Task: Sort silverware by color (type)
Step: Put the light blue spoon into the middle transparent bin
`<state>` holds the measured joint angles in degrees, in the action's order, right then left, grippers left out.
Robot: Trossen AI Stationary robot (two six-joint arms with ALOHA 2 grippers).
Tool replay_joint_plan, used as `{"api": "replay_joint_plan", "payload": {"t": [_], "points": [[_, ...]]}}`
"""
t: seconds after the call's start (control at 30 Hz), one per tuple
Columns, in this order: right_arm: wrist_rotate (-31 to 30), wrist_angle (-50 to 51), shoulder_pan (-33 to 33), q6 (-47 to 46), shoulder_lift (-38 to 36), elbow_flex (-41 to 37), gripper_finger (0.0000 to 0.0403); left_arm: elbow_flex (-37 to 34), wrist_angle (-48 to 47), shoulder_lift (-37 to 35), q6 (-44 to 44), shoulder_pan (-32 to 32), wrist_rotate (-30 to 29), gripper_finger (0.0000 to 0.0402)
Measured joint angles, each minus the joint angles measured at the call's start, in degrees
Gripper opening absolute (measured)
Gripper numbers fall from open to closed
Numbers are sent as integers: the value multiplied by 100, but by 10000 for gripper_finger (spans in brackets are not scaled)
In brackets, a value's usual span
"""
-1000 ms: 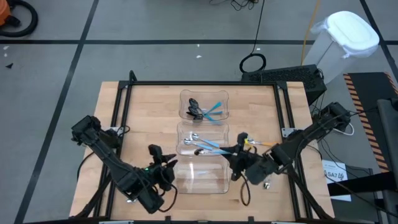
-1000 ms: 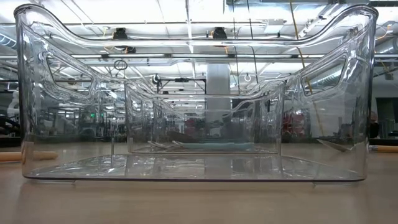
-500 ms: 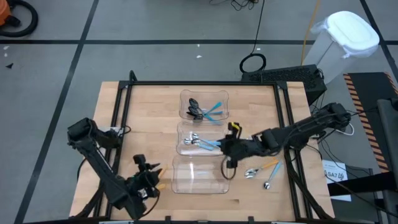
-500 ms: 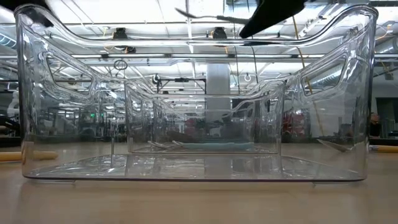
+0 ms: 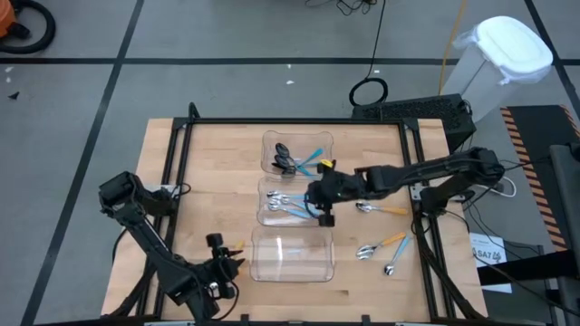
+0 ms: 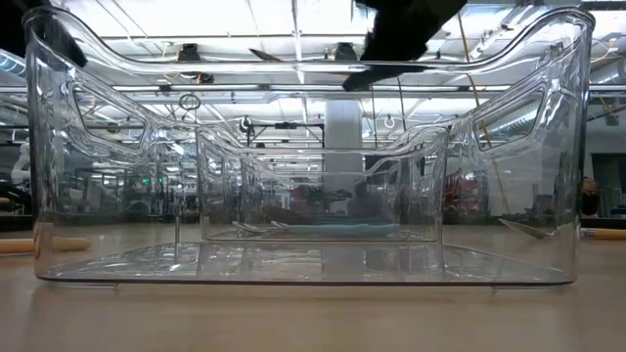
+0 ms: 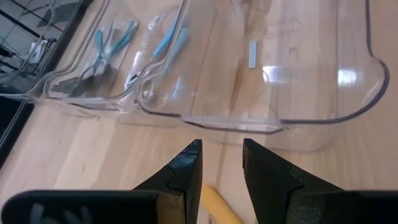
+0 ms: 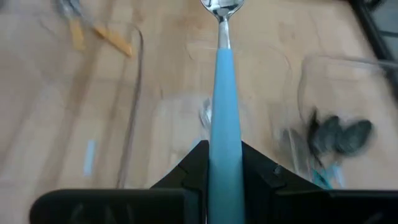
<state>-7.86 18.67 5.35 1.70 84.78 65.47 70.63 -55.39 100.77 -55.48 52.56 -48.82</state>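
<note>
The right hand (image 8: 224,165) grips a blue-handled spoon (image 8: 222,112) above the middle bin (image 5: 296,203), while the left hand (image 7: 221,163) waits open by the counter's (image 5: 217,172) near edge.

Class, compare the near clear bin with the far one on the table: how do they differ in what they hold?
The far bin holds dark-bowled spoons with blue handles; the near bin holds no spoons. The far bin looks smaller in the high view. Both are clear plastic, in one row.

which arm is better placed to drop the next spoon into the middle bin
The right arm. Its gripper is shut on a blue-handled spoon and hangs at the middle bin, which already holds silver spoons with blue handles. The left gripper sits open, low beside the near bin.
</note>
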Motion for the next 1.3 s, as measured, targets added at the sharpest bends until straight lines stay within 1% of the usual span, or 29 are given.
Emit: {"api": "replay_joint_plan", "payload": {"t": [0.13,0.27,0.53,0.73,0.87,1.13,1.3], "points": [[362,-129,-215,29,188,0,51,2,173,25,28,-121,40,115],[389,-90,-314,12,421,-2,51,7,390,84,204,-172,85,115],[393,-42,-431,-147,863,-2,51,4,636,434,402,-228,94,115],[371,77,-524,-255,1101,-2,52,3,637,603,399,-343,32,115],[363,94,-563,-256,1175,-2,52,2,753,654,457,-448,2,115],[365,114,-575,-276,1171,-1,52,2,1238,656,948,-540,-16,115],[362,146,-575,-276,1171,-2,54,2,1231,656,895,-534,-26,115]]}}
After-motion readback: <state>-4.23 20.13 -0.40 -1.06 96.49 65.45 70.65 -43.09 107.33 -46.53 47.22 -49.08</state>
